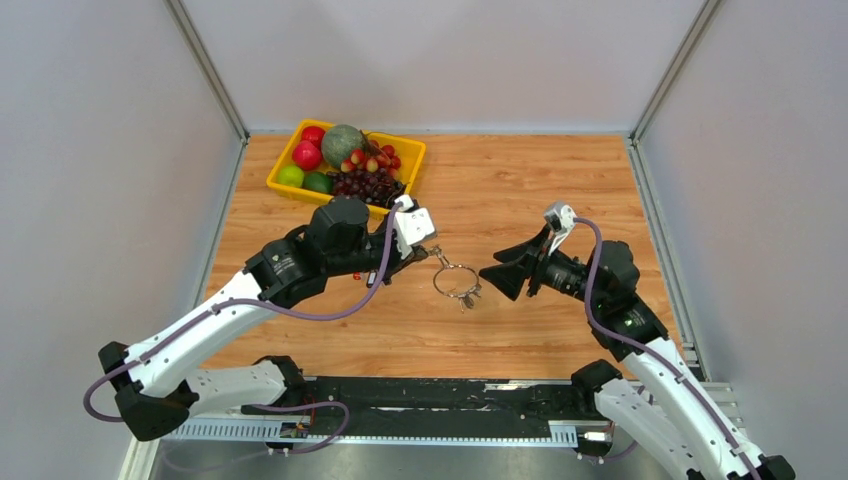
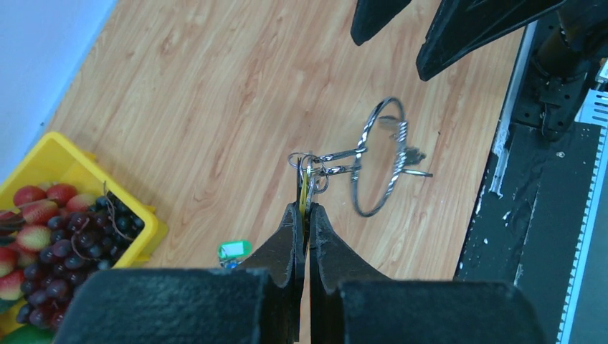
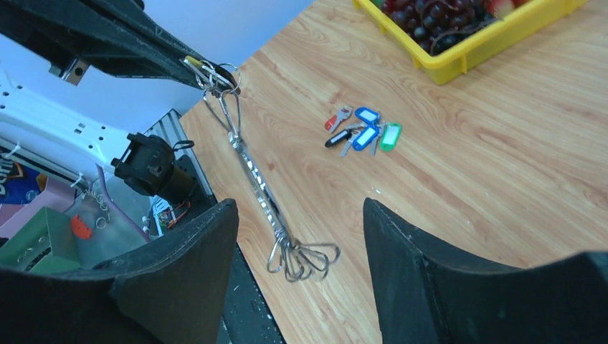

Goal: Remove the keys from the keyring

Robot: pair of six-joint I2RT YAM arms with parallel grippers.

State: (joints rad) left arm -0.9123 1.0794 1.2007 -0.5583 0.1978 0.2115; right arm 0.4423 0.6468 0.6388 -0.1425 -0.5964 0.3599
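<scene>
Our left claw (image 2: 305, 209), clamped on a yellow-tagged key (image 2: 306, 188) linked to the keyring (image 2: 396, 161), holds that loop over the mid tabletop (image 1: 560, 180), its long axis running 9-to-3 toward our open right claw (image 1: 497, 283), near at 3 o'clock.

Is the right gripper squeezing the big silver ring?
No, the right gripper stands wide open, and the keyring hangs from the shut left gripper instead.

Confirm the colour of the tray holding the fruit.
The tray is plain yellow; its wall shows best in the right wrist view.
</scene>
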